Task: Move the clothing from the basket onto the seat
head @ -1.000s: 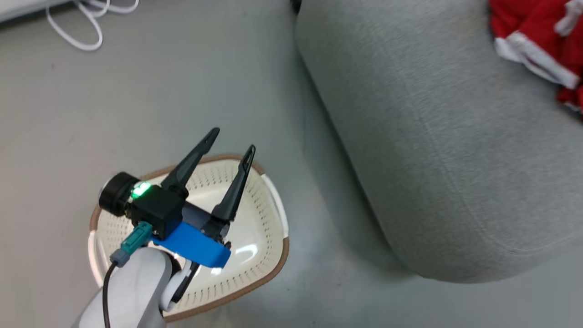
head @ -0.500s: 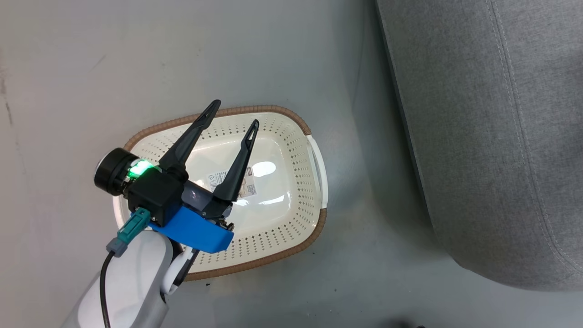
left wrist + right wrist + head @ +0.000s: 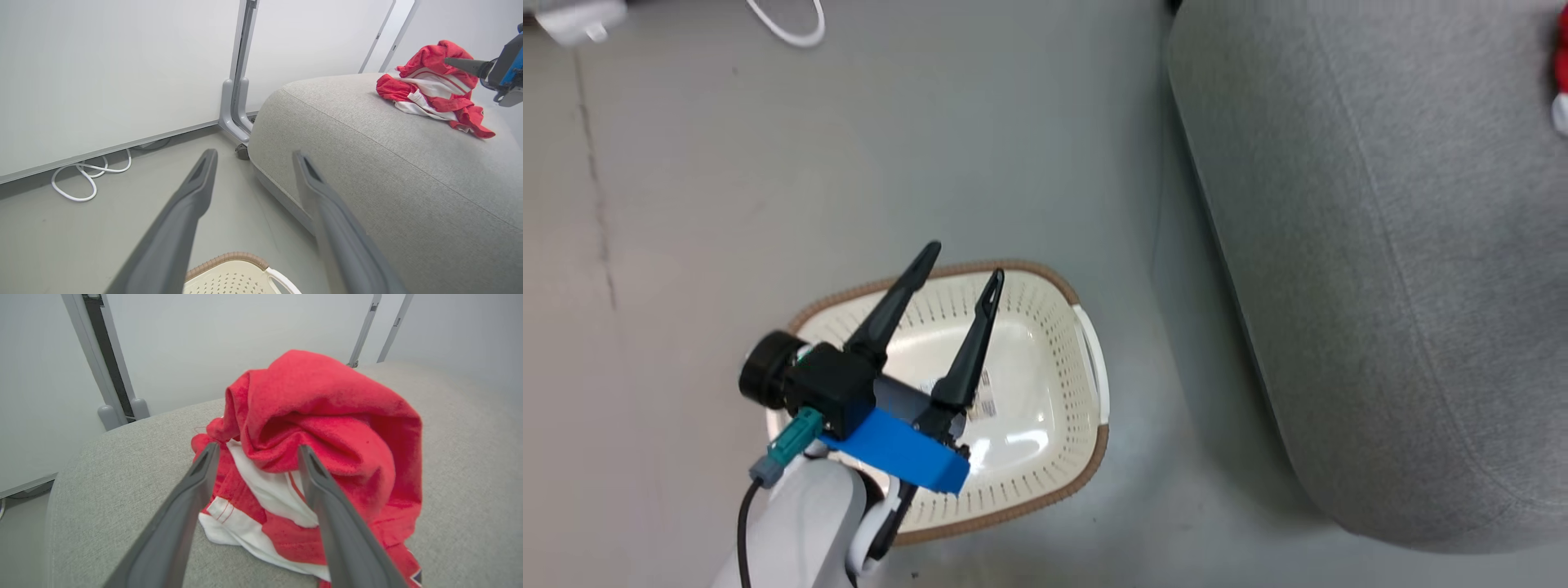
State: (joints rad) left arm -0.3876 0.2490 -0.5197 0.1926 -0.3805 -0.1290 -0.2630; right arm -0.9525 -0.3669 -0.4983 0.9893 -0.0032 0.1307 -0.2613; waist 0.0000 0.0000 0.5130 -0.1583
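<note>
Both grippers stand with their fingers spread and nothing pinched between them. At the lower left of the head view the left gripper (image 3: pixel 964 261) hangs over the basket (image 3: pixel 1086 457), which sits on the floor and holds no cloth, only a small label on its glossy bottom. Its oval runs roughly left to right in that frame, with the white handle at the right end. Right of it, across a strip of floor, the seat (image 3: pixel 1380 286) takes up the right side, and the sliver of red and white at the upper right edge is the clothing (image 3: pixel 1561 49). In the left wrist view the clothing lies as one crumpled heap on the seat at the upper right, well apart from the basket at the bottom edge. The right gripper (image 3: pixel 470 66) reaches toward it from the right edge. In the right wrist view that gripper's fingers frame the heap, which rests on the cushion unsupported. The transfer is still to be done: basket bare, cloth on the seat, and the right gripper is about to grasp it. The heap has no clear front; in the left wrist view its long axis slopes from left down to lower right, with a red fold humped on top.
</note>
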